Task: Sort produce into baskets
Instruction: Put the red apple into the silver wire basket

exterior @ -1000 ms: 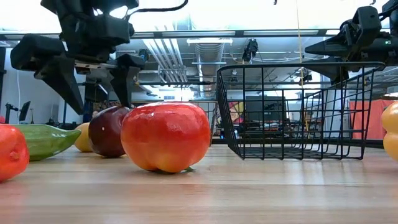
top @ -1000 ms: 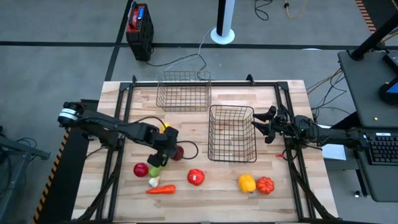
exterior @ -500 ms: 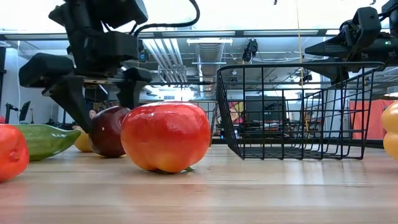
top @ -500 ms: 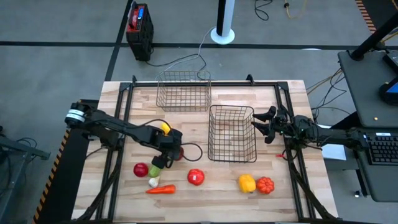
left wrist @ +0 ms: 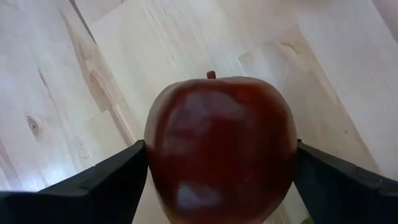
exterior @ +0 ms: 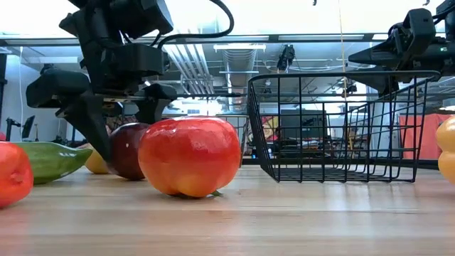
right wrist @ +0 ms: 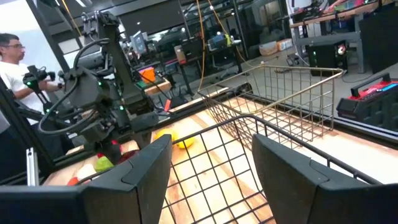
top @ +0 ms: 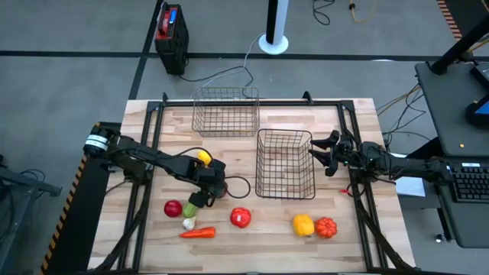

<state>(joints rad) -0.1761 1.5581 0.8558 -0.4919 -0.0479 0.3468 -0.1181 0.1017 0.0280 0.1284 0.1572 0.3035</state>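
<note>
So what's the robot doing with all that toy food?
It's sorting toy produce into two wire baskets. Right now the left hand is down on the table with its open fingers on either side of a dark red apple, ready to grab it. The right hand waits open by the nearer basket. Both baskets look empty; the other pieces lie on the table.

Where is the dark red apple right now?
In the high view the dark red apple sits on the table's left half, between the open fingers of the left gripper, next to the yellow fruit and left of the nearer basket.
</note>
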